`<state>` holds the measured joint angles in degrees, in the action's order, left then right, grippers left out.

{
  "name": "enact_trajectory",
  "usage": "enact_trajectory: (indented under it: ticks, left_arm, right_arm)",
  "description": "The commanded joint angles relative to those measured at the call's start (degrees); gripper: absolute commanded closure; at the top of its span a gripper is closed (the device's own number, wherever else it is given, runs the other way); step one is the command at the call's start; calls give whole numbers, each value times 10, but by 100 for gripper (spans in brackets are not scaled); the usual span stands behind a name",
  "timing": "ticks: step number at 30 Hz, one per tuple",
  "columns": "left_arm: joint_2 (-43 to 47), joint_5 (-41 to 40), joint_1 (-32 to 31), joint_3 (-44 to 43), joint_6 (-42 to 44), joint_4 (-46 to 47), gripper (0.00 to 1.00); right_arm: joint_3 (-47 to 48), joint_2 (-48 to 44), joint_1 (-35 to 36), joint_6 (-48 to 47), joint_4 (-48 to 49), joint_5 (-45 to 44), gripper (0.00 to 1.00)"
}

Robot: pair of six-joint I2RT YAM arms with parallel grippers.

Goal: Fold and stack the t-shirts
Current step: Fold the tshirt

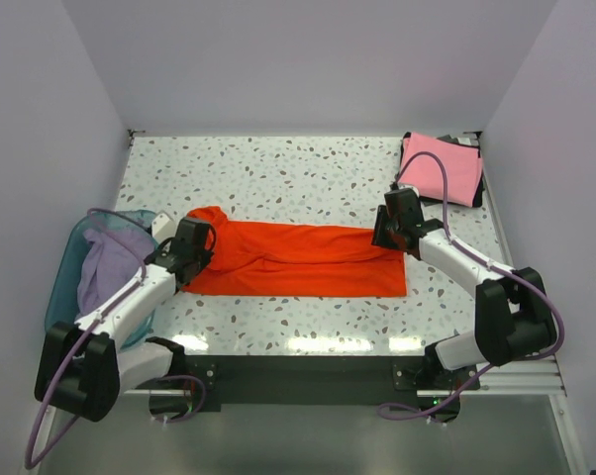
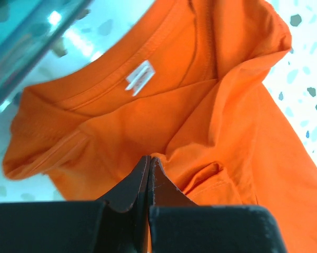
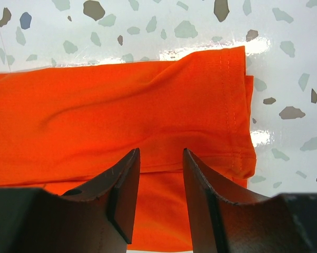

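Mid-fold on the orange-red t-shirt [image 1: 298,259], laid as a long strip across the tabletop [image 1: 278,178]. Pinching cloth below the collar with left fingers [image 2: 135,184] pressed together; hovering over the hem with right fingers [image 3: 121,184] spread, nothing gripped. Next, probably: carry collar toward hem, edges matched. Bare room beyond; teal basin [image 1: 65,267] crowding left, folded pink t-shirt [image 1: 442,168] far right.

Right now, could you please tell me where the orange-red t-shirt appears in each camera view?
Top external: the orange-red t-shirt lies across the middle of the speckled tabletop.
Left wrist: its collar end fills most of the frame.
Right wrist: its hem end spans left and centre.
Shared landmark: the speckled tabletop.
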<state>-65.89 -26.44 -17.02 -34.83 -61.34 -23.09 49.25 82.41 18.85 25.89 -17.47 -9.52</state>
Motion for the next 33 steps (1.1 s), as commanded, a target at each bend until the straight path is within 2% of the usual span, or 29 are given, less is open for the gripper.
enact_trajectory:
  ticks: [1,8,12,26,33]
  left_arm:
    - [30,-35,-3,10,-75,-75,100]
    - [91,13,-3,66,-137,-114,100]
    - [131,10,-3,85,-152,-133,100]
    - [202,42,-3,107,-90,-101,100]
    - [188,34,-2,93,-77,-107,100]
  right_arm:
    - [8,-10,2,-1,24,-14,58]
    - [10,-16,2,-1,18,-17,58]
    - [8,-20,2,-2,14,-21,58]
    - [10,-9,-2,-1,-8,-67,57]
    - [10,30,-8,9,-10,-55,58]
